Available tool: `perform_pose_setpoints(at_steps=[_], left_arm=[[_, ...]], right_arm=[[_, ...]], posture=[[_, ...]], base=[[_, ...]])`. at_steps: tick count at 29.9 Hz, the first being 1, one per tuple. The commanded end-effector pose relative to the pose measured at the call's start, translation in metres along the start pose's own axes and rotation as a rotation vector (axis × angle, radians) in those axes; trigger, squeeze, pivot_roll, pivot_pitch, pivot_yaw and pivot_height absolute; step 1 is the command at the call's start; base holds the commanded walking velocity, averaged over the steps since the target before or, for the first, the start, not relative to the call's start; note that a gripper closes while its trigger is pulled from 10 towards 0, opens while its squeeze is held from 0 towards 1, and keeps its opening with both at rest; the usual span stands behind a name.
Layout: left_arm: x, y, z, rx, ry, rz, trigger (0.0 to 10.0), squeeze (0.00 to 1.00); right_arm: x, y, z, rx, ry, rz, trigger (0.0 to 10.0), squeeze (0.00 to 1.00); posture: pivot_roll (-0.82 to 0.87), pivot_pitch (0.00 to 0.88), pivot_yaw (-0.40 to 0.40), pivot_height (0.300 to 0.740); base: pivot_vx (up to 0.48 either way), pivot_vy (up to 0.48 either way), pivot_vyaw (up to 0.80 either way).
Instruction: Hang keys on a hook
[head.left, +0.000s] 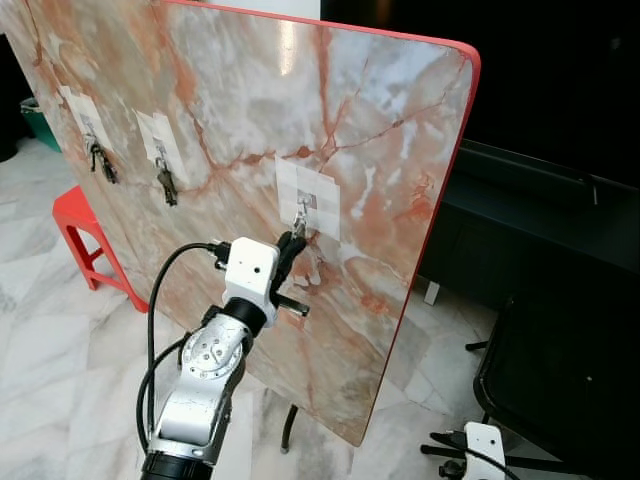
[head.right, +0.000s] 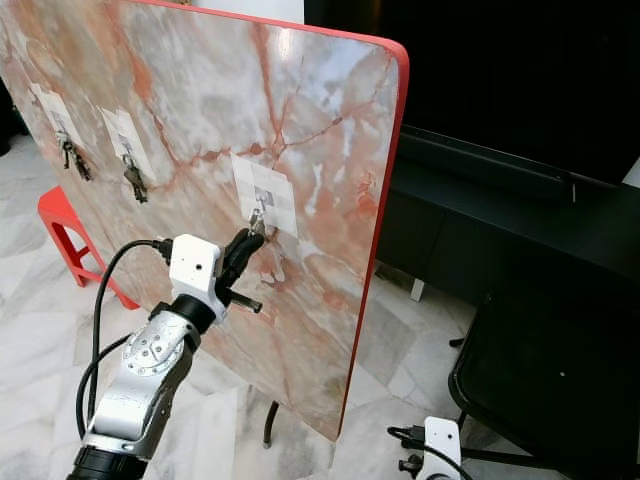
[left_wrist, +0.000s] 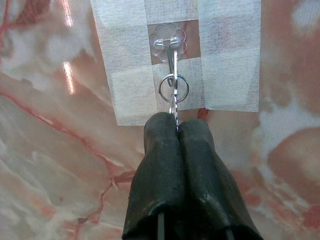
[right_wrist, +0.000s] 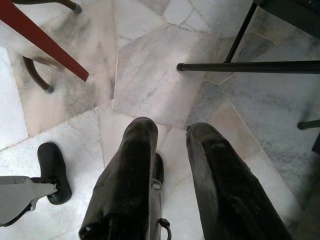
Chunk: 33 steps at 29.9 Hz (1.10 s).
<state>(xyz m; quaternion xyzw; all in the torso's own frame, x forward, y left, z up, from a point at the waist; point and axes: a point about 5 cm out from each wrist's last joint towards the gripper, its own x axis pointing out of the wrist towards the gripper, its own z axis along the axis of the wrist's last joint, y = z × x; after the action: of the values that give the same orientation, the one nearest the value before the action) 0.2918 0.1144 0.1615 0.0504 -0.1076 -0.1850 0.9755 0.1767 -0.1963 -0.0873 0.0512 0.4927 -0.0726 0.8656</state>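
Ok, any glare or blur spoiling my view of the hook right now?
Left wrist view: sharp, hook and key ring clear, glare streaks on the board well off to the side. Left eye view: a sheen high on the board, hook small but readable.

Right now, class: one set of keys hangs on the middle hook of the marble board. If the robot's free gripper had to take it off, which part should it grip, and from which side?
Probably the dangling keys below the hook, coming straight at the board face and slightly from below: they hang free, while the ring sits tight against the taped patch. The left gripper is busy at the right hook.
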Motion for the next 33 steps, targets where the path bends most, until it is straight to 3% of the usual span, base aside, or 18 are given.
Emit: perform_pose_setpoints(at_steps=[1, 33], left_arm=[[0.0018, 0.0010, 0.0032, 0.007, -0.015, -0.001, 10.0, 0.00], [0.0060, 0.0001, 0.0048, -0.004, -0.031, -0.021, 10.0, 0.00]], right_arm=[[0.0002, -0.0009, 0.0029, -0.008, -0.005, -0.003, 10.0, 0.00], [0.0001, -0.0019, 0.0031, -0.018, -0.006, -0.008, 10.0, 0.00]], posture=[[0.03, 0.000, -0.025, 0.740], [0.03, 0.000, -0.031, 0.740]], base=[[0.000, 0.000, 0.00], [0.000, 0.000, 0.00]])
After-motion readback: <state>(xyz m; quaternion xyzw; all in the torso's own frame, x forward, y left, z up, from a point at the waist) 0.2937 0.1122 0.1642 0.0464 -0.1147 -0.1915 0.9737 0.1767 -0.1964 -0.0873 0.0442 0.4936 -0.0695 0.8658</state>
